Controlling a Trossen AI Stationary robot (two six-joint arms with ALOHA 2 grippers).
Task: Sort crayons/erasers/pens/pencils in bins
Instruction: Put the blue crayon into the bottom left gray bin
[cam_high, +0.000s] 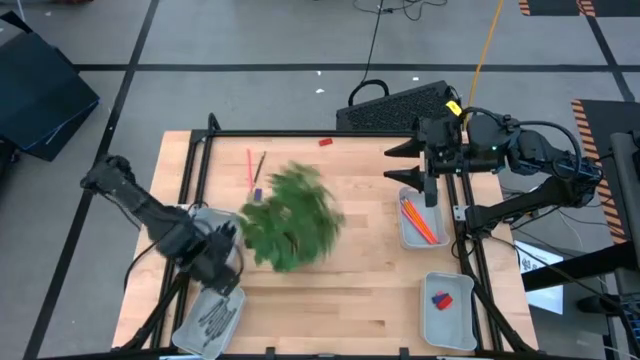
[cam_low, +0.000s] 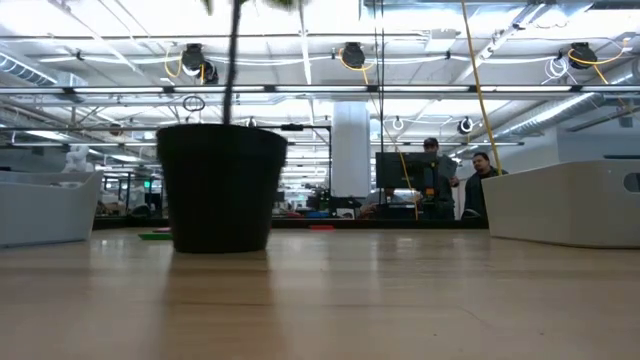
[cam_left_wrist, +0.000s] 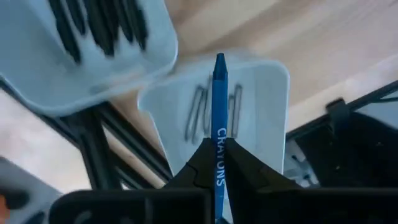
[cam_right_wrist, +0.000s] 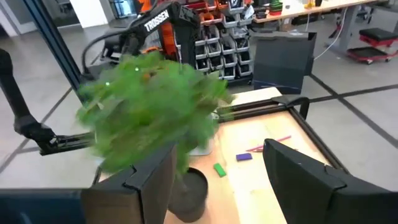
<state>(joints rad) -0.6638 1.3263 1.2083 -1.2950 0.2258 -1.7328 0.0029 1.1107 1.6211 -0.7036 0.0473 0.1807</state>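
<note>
My left gripper (cam_left_wrist: 219, 147) is shut on a blue crayon (cam_left_wrist: 219, 93) printed CRAYONS. It hovers over a pale bin (cam_left_wrist: 268, 93) holding several grey sticks, the bin half hidden under that arm (cam_high: 205, 214) at the table's left. Beside it, a bin (cam_high: 210, 318) holds black pens (cam_left_wrist: 102, 22). My right gripper (cam_right_wrist: 227, 171) stands open and empty at the far right (cam_high: 395, 165), facing the plant. At the right, one bin (cam_high: 402, 228) holds orange pencils (cam_high: 420, 220) and another (cam_high: 448, 318) holds erasers (cam_high: 441, 298). A red pencil (cam_high: 249, 165), a dark pen (cam_high: 260, 165) and loose erasers (cam_right_wrist: 244, 157) lie on the table. My left gripper pinches the blue crayon between its two fingers at the lettered wrapper (cam_left_wrist: 220, 163). The crayon lies along the fingers, its pointed tip (cam_left_wrist: 219, 61) sticking out well past them. It is lifted clear, above the bin with the grey sticks.
A leafy green plant (cam_high: 290, 215) in a dark round pot (cam_low: 222, 185) stands mid-table between the arms. A green eraser (cam_right_wrist: 219, 169) lies near the pot and a red one (cam_high: 325, 142) at the far edge. A black frame (cam_high: 300, 133) borders the table. People stand in the room behind (cam_low: 432, 170).
</note>
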